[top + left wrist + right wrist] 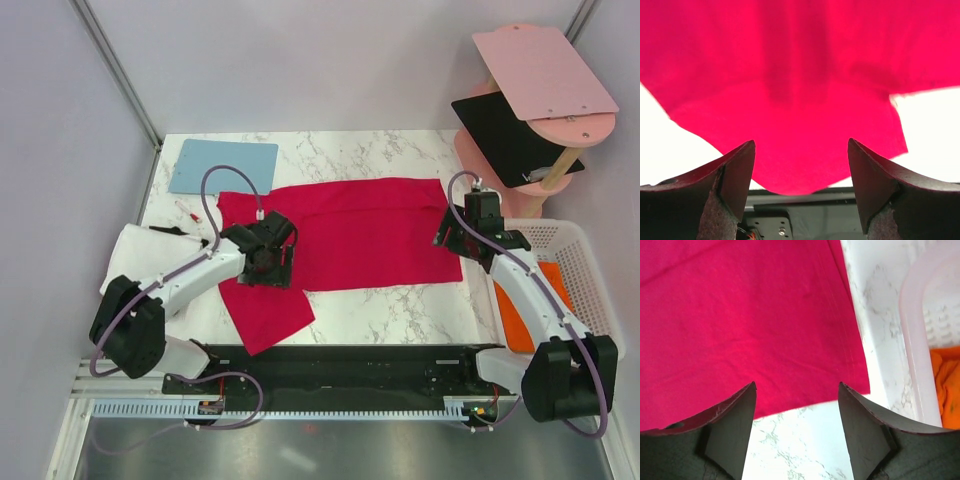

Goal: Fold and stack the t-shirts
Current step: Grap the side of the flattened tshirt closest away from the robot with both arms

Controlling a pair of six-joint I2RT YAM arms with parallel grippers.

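Progress is looking early from the top view: the crimson t-shirt (370, 225) is lying spread across the marble table (400, 310), one sleeve angling toward my bases, and its far side is already folded in over the body. I am holding my left gripper (270, 255) over its sleeve end and my right gripper (462, 232) at its opposite edge. A white t-shirt (125, 248) is sitting at the table's left edge, partly under my left arm; whether it is folded I cannot quite tell from here. An orange t-shirt (515, 328) is lying in the white basket (575, 228), unfolded as far as I can judge.

Through the left wrist, my fingers (735, 170) are standing wide apart with nothing between them, hanging over red cloth where the sleeve is meeting the body.

Through the right wrist, my jaws are spread too and gripping nothing, hovering above the shirt's near corner, with the basket rim and a bit of orange cloth off to the right.

I am judging that nearly everything is left to do: folding the red one, then the orange, then stacking.
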